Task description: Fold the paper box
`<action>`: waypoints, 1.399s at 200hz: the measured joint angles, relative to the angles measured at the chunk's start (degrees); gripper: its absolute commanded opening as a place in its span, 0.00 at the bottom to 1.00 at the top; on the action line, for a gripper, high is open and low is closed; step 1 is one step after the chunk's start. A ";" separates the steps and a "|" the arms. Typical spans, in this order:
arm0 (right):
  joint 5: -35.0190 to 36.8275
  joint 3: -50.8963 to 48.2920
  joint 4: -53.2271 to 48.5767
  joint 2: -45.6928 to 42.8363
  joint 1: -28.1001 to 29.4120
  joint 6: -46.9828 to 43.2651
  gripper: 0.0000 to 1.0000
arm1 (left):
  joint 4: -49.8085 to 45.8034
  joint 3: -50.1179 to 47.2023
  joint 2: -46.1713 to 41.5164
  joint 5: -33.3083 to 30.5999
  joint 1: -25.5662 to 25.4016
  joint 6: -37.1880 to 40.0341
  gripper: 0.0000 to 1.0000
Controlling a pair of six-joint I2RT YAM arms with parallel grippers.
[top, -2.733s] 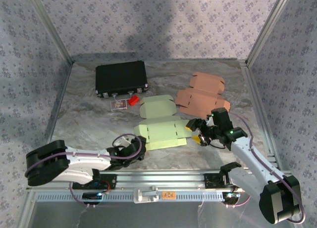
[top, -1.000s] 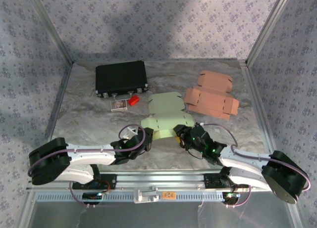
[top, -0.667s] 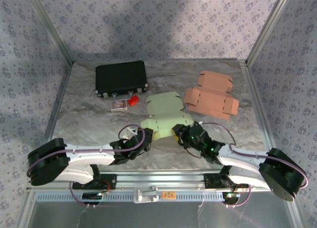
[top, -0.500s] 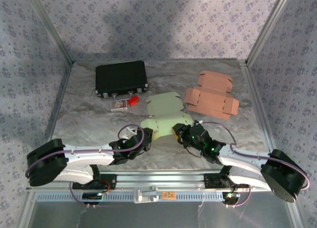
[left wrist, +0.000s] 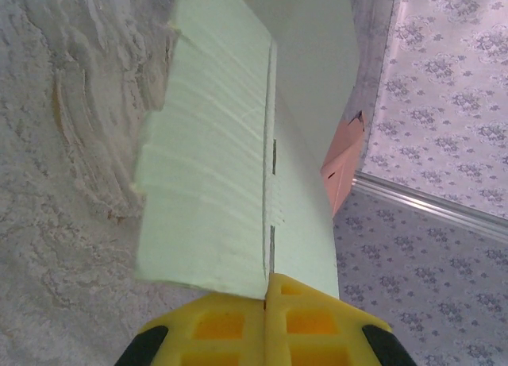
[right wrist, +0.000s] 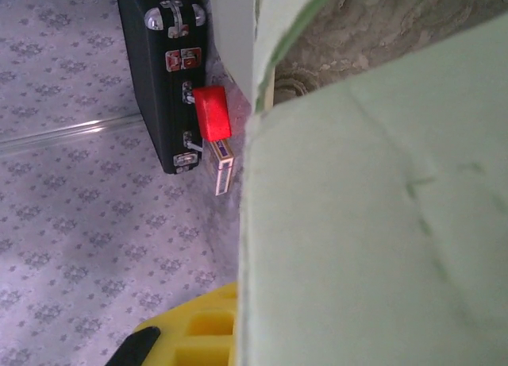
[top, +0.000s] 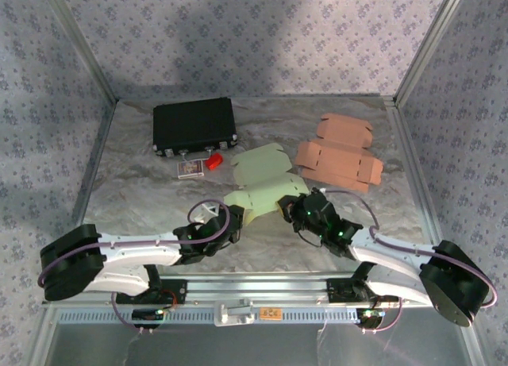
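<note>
From above, the pale green paper box [top: 262, 175] is lying creased and partly raised mid-table, the left gripper [top: 232, 215] and right gripper [top: 292, 210] each clamping its near edge, bare table [top: 135, 199] opening to the left and a salmon box blank [top: 340, 153] crowding the right. In the left wrist view, yellow fingers [left wrist: 222, 326] are pressing closed on the sheet's edge. In the right wrist view the sheet is hiding most of the closed jaws, with a black case [right wrist: 163, 72] and red block [right wrist: 212, 112] lying beyond.
</note>
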 measured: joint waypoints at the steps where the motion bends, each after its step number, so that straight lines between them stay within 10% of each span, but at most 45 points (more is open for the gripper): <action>1: -0.04 0.11 -0.20 0.00 0.00 0.00 0.00 | -0.02 0.00 -0.04 0.00 0.00 0.00 0.15; 26: -1.44 3.91 -5.97 -0.37 -1.51 -0.90 0.00 | -1.64 0.04 -2.27 0.74 0.26 -0.04 0.59; 51: -2.93 12.00 -15.54 -2.21 -4.72 -2.58 0.00 | -8.96 2.32 -8.66 2.64 1.95 0.33 0.73; 115: -9.09 40.06 -39.93 0.22 -14.56 -7.19 0.00 | -38.36 21.53 -25.68 6.58 12.50 11.63 0.76; 184: -9.09 64.37 -70.36 3.28 -11.39 -1.75 0.00 | -55.47 32.35 -22.88 20.63 31.56 27.28 0.74; 280: -14.43 64.48 -58.40 34.75 -10.29 4.70 0.00 | -60.22 46.42 -6.29 40.89 40.19 43.82 0.65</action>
